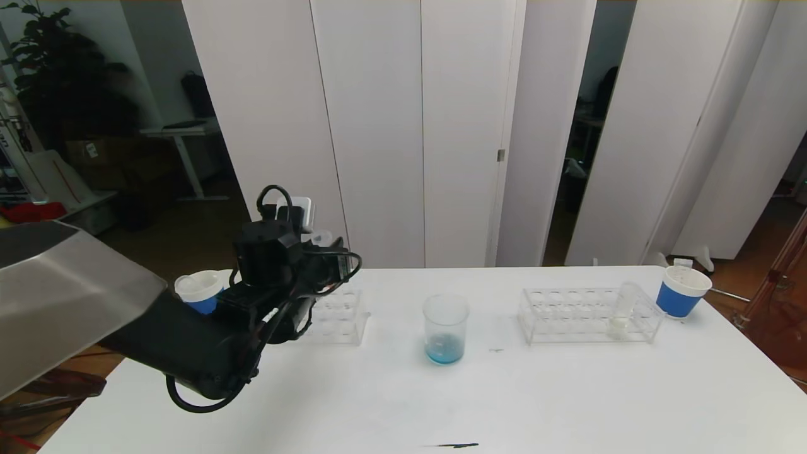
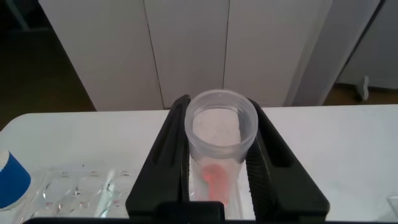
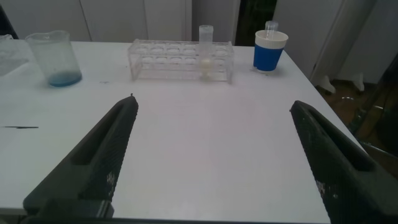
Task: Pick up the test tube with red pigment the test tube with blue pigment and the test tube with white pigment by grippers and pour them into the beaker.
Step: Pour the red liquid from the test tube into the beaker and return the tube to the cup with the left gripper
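My left gripper is shut on the test tube with red pigment, a clear tube seen from its open mouth, with red at its bottom. In the head view that arm hangs over the left rack. The beaker stands mid-table with a little blue liquid in it. The test tube with white pigment leans in the right rack. My right gripper is open above bare table, nothing between its fingers. The test tube that held blue pigment stands empty in the right paper cup.
One blue-and-white paper cup stands behind my left arm. Another is at the table's far right corner, with a clear tube standing in it. A short dark mark lies near the front edge.
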Tool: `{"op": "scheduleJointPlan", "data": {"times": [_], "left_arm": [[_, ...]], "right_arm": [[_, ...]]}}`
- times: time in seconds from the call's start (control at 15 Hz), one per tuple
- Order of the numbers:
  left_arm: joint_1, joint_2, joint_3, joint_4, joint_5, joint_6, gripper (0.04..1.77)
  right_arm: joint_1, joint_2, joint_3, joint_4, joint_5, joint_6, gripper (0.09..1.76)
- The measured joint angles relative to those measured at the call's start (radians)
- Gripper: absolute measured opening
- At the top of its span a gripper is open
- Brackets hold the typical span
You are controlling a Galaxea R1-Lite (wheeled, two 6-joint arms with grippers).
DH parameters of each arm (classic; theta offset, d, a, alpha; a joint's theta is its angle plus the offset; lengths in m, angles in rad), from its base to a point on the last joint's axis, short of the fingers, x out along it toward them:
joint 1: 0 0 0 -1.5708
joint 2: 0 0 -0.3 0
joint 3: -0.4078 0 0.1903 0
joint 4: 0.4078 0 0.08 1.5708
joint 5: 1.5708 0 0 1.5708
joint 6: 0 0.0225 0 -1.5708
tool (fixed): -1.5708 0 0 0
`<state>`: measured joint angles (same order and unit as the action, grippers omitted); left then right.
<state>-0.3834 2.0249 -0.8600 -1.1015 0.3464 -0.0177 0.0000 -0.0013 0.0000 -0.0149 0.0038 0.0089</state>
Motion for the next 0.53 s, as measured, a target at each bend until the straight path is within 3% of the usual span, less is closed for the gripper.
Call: {"op": "scheduleJointPlan", "data": {"times": [0.33,0.53], "left_arm": [[-0.021,-0.152,-0.142,0.249,-0.104,0.000,0.60],[-0.047,-0.200,-0.237,0.334,-0.160,0.000,0.60]], "right_arm": [[0.000,0.000,0.000,0.000,0.000,0.001,1.75],[0.000,0.000,0.000,0.000,0.000,0.000,1.75]]}}
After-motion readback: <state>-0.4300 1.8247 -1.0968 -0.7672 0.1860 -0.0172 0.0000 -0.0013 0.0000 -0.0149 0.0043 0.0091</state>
